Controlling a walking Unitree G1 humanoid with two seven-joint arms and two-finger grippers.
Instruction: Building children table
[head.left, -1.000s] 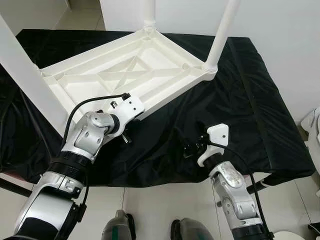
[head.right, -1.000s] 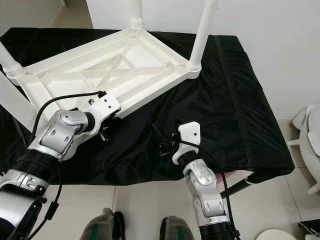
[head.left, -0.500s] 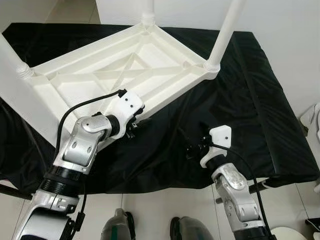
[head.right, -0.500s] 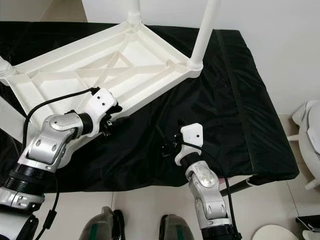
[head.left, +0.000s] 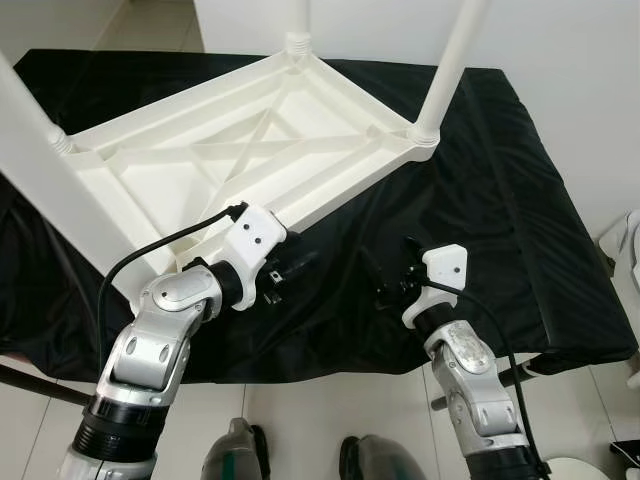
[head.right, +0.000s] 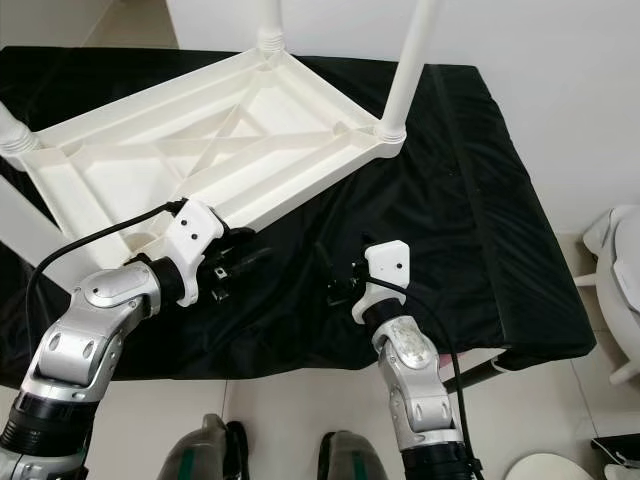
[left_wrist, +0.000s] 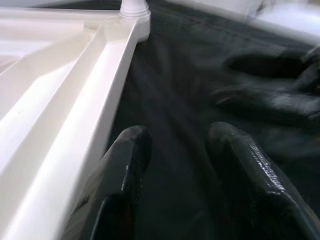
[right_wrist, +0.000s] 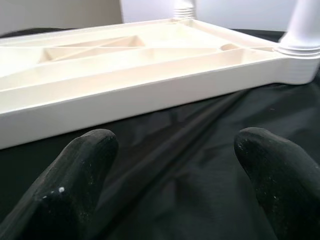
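A white plastic children's table (head.left: 250, 150) lies upside down on a black cloth (head.left: 500, 200). Four legs stand up from it: one at the far corner (head.left: 298, 18), one on the right (head.left: 452, 60), one on the left (head.left: 50, 170) and one at the near corner. My left gripper (head.left: 298, 266) is low over the cloth, just beside the table's near edge (left_wrist: 75, 130). It is open, with nothing between its fingers (left_wrist: 130, 150). My right gripper (head.left: 386, 270) is a little to the right, also over the cloth. It faces that same edge (right_wrist: 150, 95), open and empty.
The cloth-covered surface ends just in front of my arms and drops off at the right side (head.left: 600, 330). A white wall rises behind it. A white object (head.right: 620, 260) stands on the tiled floor at the far right.
My left arm has swung right and up from the table's near corner. Its gripper now lies over the cloth beside the edge. My right gripper has hardly moved.
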